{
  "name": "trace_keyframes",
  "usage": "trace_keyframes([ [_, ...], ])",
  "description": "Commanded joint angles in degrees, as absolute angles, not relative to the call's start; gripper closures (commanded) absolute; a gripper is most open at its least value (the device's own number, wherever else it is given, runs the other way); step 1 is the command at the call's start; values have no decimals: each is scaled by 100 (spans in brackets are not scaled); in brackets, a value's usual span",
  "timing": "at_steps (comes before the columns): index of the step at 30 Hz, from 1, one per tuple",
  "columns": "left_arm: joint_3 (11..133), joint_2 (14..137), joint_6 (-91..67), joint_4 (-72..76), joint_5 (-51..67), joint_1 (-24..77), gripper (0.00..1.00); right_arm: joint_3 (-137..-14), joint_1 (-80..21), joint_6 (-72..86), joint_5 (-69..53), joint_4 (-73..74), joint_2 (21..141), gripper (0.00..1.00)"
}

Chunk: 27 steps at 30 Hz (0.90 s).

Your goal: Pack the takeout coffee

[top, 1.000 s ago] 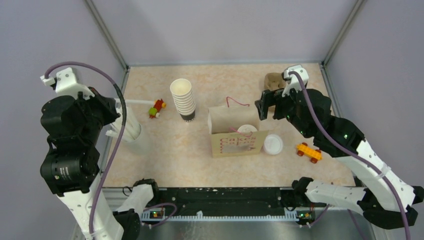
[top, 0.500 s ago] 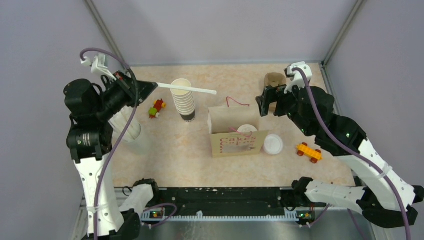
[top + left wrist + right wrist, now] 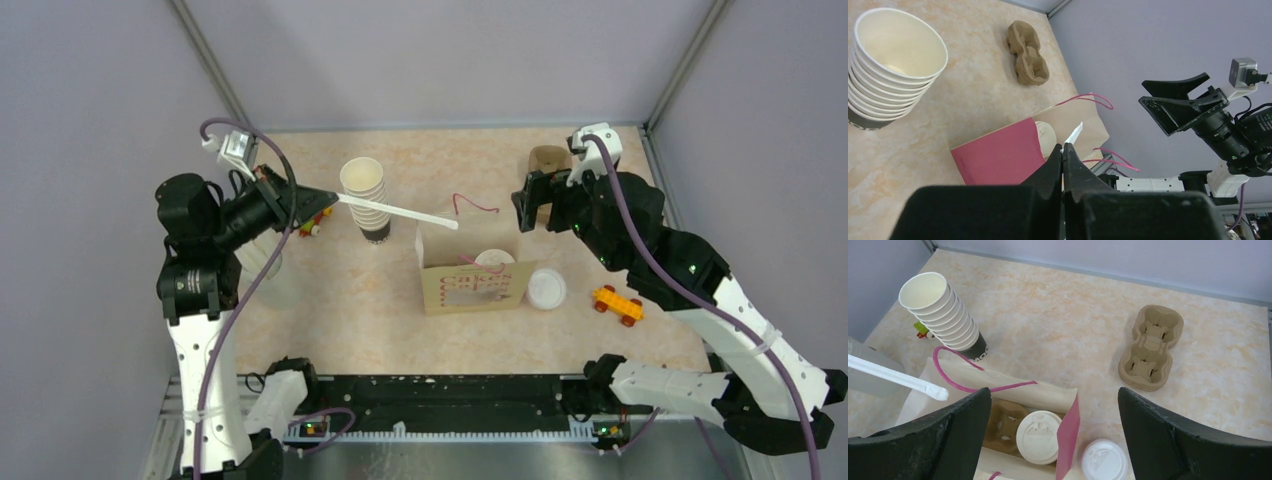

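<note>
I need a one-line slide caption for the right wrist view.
Open right gripper overlooking the paper bag, lidded coffee cup in its carrier inside, tip of a wrapped straw near its handle.

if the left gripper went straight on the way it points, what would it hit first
Probably the paper bag: its open mouth lies ahead, past the straw tip. The cup stack sits off to one side; depth is unclear.

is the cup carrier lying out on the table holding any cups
No: the cup carrier on the table has bare wells, while a lidded cup sits inside the paper bag.
</note>
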<state>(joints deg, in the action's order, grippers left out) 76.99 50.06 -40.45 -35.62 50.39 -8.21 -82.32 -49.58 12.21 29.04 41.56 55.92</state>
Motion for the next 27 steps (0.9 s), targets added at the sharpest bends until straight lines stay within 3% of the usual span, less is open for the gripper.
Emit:
trace_keyframes([
  [1,7469,4844,-4036,-3199,5228,-844,100,-8368,-4934,1314,2893,4025,5596,6],
  [11,7142,5246,-4037,-2985,4566,-330,100,-8383,-4932,1464,2924,4259,5468,6],
  [18,6932,5851,-4149,-2416,3222,1895,100,-8393,-4934,1397,3263,4485,5249,6],
  [27,6707,6520,-4325,-1160,2381,2930,100,-8279,-4933,1958,3055,4735,5033,7],
])
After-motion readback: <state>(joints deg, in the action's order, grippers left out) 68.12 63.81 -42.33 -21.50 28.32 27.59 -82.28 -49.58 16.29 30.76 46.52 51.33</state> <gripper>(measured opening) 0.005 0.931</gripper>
